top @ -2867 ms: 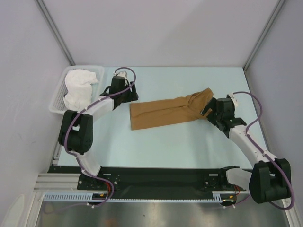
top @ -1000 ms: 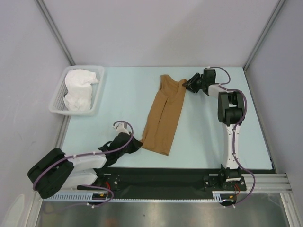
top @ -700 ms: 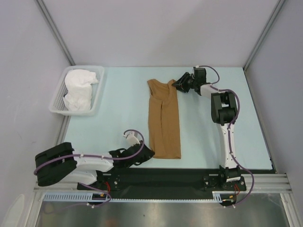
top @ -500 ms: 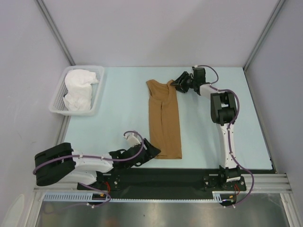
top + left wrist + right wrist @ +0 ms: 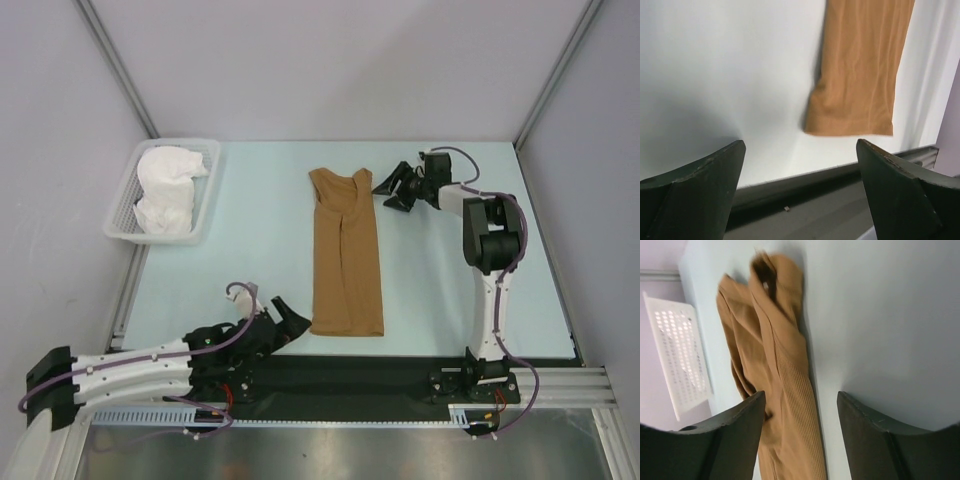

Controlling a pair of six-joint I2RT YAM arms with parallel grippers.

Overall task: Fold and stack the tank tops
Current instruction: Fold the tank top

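The tan-brown tank top (image 5: 345,255) lies folded lengthwise as a long strip on the table, straps at the far end, hem at the near end. It shows in the left wrist view (image 5: 860,70) and the right wrist view (image 5: 780,375). My left gripper (image 5: 284,322) is open and empty just left of the hem corner. My right gripper (image 5: 393,190) is open and empty just right of the strap end. The white tank top (image 5: 165,190) lies crumpled in the basket; its trim and print are hidden.
The white lattice basket (image 5: 207,215) stands at the far left of the table and shows in the right wrist view (image 5: 680,360). The black rail (image 5: 400,375) runs along the table's near edge. Grey walls close in the sides and back.
Both grippers swung the tan top from lying crosswise to lying lengthwise, then let go. The left gripper has pulled back left of the hem; the right has pulled back right of the straps.
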